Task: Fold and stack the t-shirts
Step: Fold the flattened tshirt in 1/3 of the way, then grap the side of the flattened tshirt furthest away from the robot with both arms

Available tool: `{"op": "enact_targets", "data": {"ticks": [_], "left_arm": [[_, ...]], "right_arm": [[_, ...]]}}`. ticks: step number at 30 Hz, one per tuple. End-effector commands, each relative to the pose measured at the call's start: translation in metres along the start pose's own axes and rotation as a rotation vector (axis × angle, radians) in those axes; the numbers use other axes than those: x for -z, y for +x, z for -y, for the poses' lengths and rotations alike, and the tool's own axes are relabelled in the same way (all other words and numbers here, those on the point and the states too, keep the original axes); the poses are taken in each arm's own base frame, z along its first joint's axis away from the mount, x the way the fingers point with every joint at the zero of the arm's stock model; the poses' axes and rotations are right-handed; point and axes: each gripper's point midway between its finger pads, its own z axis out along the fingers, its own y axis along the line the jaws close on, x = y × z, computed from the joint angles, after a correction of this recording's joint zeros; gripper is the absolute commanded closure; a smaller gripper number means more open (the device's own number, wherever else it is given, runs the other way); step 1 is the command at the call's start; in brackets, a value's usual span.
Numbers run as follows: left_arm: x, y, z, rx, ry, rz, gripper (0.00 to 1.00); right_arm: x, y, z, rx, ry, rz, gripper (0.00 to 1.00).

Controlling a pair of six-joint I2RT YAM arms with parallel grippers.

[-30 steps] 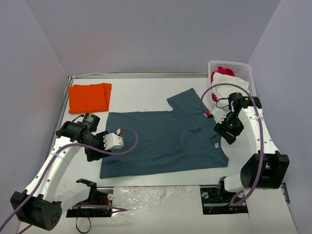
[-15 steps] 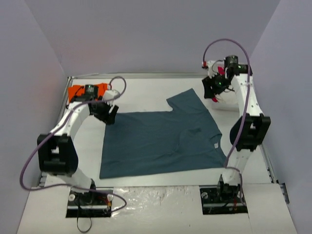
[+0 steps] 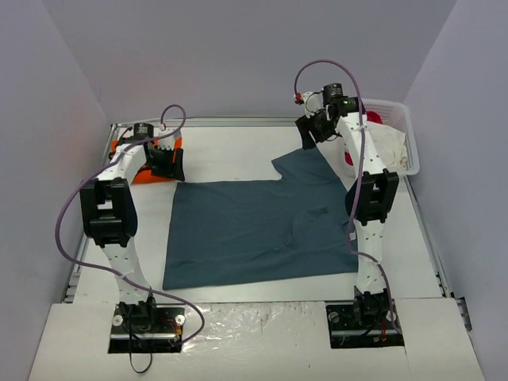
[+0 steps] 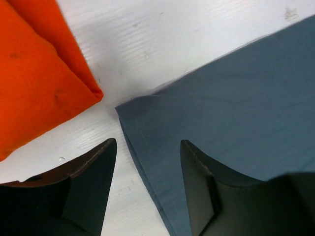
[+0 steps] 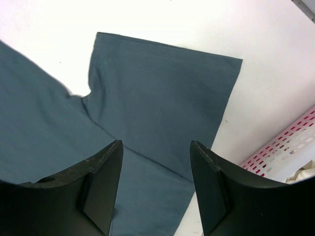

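The slate-blue t-shirt (image 3: 266,226) lies spread flat on the white table, one sleeve (image 3: 305,163) pointing to the far right. The folded orange t-shirt (image 3: 141,171) lies at the far left, mostly hidden by my left arm. My left gripper (image 3: 168,165) is open and empty above the blue shirt's far-left corner (image 4: 133,115), with the orange shirt (image 4: 39,78) just beside it. My right gripper (image 3: 309,136) is open and empty above the sleeve (image 5: 162,98).
A white basket (image 3: 393,139) at the far right holds a white garment (image 3: 386,149) and a red-pink garment (image 3: 371,117); its rim shows in the right wrist view (image 5: 290,147). Grey walls close in the table.
Both arms swung from the middle to the far side. The left gripper moved over the blue shirt's far-left corner, the right gripper over the sleeve. The shirts have not moved.
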Motion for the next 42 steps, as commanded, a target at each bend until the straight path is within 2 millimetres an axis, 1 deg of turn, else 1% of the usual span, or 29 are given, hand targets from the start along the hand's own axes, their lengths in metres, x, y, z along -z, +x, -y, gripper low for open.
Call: {"op": "enact_targets", "data": {"ticks": [1,6,9,14,15,19,21,22,23,25,27,28,30,31,33,34,35,36,37,39,40,42], "left_arm": [[-0.002,0.004,0.007,0.103,0.082,-0.031,0.48],[-0.019,0.015,0.0,0.137,0.083,-0.073,0.5],[-0.027,0.02,-0.004,0.144,0.082,-0.091,0.5],[-0.037,0.021,-0.008,0.137,0.085,-0.1,0.48],[-0.041,0.022,-0.012,0.136,0.077,-0.105,0.46],[-0.048,0.025,-0.017,0.134,0.064,-0.118,0.46],[-0.051,0.025,-0.016,0.137,0.085,-0.12,0.5],[-0.051,0.022,-0.013,0.134,0.098,-0.115,0.67],[-0.053,0.024,-0.011,0.139,0.115,-0.125,0.76],[-0.055,0.026,-0.005,0.124,0.133,-0.141,0.97],[-0.055,0.027,-0.002,0.108,0.137,-0.145,0.98],[-0.055,0.028,-0.002,0.103,0.132,-0.149,0.98],[-0.053,0.03,0.001,0.085,0.128,-0.147,0.98],[-0.053,0.029,0.0,0.078,0.12,-0.14,0.97],[-0.048,0.03,0.001,0.073,0.108,-0.134,0.98],[-0.047,0.03,0.001,0.07,0.1,-0.132,0.98],[-0.043,0.027,-0.001,0.062,0.084,-0.119,0.98],[-0.043,0.029,-0.001,0.06,0.079,-0.124,0.98],[-0.041,0.028,-0.001,0.053,0.072,-0.118,0.97],[-0.036,0.027,-0.001,0.045,0.062,-0.112,0.98],[-0.035,0.026,-0.001,0.04,0.06,-0.11,0.98],[-0.032,0.025,-0.002,0.033,0.049,-0.107,0.98]], "right_arm": [[-0.002,0.003,0.016,-0.054,0.062,-0.02,0.47],[-0.023,0.016,0.02,-0.062,0.075,-0.07,0.48],[-0.03,0.022,0.024,-0.066,0.088,-0.089,0.48],[-0.032,0.024,0.022,-0.057,0.083,-0.099,0.48],[-0.032,0.025,0.023,-0.054,0.089,-0.104,0.48],[-0.034,0.03,0.027,-0.052,0.108,-0.123,0.48],[-0.037,0.033,0.03,-0.06,0.123,-0.134,0.48],[-0.04,0.034,0.03,-0.065,0.123,-0.135,0.48],[-0.041,0.033,0.031,-0.072,0.123,-0.13,0.48],[-0.047,0.032,0.033,-0.083,0.124,-0.126,0.48],[-0.051,0.03,0.035,-0.09,0.128,-0.114,0.48],[-0.055,0.025,0.04,-0.093,0.144,-0.085,0.48],[-0.06,0.024,0.044,-0.125,0.151,-0.066,0.47],[-0.065,0.02,0.047,-0.133,0.155,-0.042,0.47],[-0.071,0.018,0.052,-0.176,0.176,-0.023,0.46],[-0.073,0.015,0.057,-0.192,0.193,-0.003,0.46],[-0.08,0.018,0.061,-0.214,0.209,-0.008,0.46],[-0.081,0.015,0.065,-0.235,0.224,0.007,0.46],[-0.089,0.018,0.068,-0.27,0.226,0.011,0.46],[-0.093,0.016,0.073,-0.299,0.239,0.026,0.46],[-0.101,0.022,0.074,-0.319,0.238,0.016,0.46],[-0.107,0.024,0.074,-0.334,0.237,0.015,0.46]]}}
